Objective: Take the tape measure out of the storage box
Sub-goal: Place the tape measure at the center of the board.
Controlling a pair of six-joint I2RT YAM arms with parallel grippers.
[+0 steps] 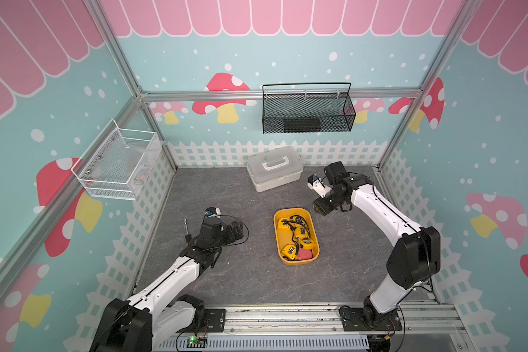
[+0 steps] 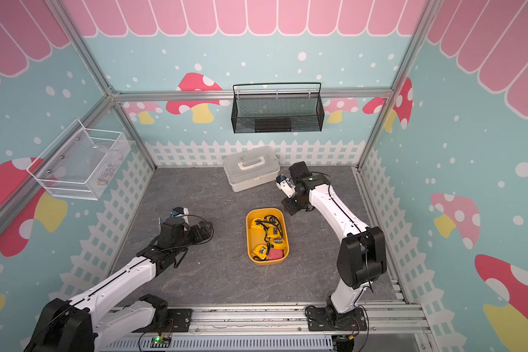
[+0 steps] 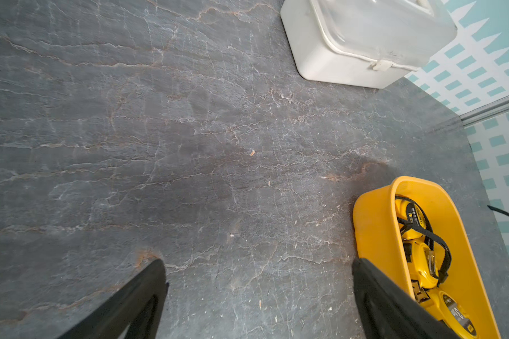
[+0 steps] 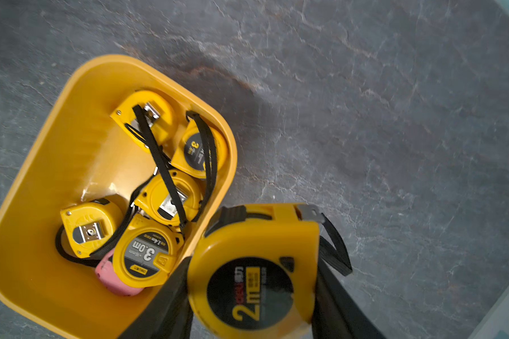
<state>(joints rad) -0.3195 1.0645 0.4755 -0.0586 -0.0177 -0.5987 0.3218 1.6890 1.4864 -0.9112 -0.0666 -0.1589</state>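
One tape measure point(image 4: 254, 264), a yellow one, sits clamped between the jaws of the right gripper point(image 1: 321, 208), its black strap hanging beside one finger. The wrist view shows it raised above the far right corner of the storage box point(image 1: 276, 234), overlapping the rim and partly over bare worktop point(image 1: 226, 189). I judge the lifting step all but done: the piece is out of the pile and only needs carrying clear and setting down.

Five more yellow tape measures point(image 4: 143, 258) lie tangled in the box with a pink item point(image 4: 112, 278) half hidden beneath one. Their straps cross each other, but none appears to catch the held one.

The next move calls for a short sideways carry away from the rim, a descent, then a release. Open room lies toward the worktop's right edge and far right corner, both bare. The white lidded case point(image 1: 274, 167) stands at the far edge, so a carry straight back has less margin.

The left gripper point(image 3: 259, 265) hangs with jaws spread wide and empty over bare worktop beside the box's left wall, near but apart from it. It leaves the right side free.
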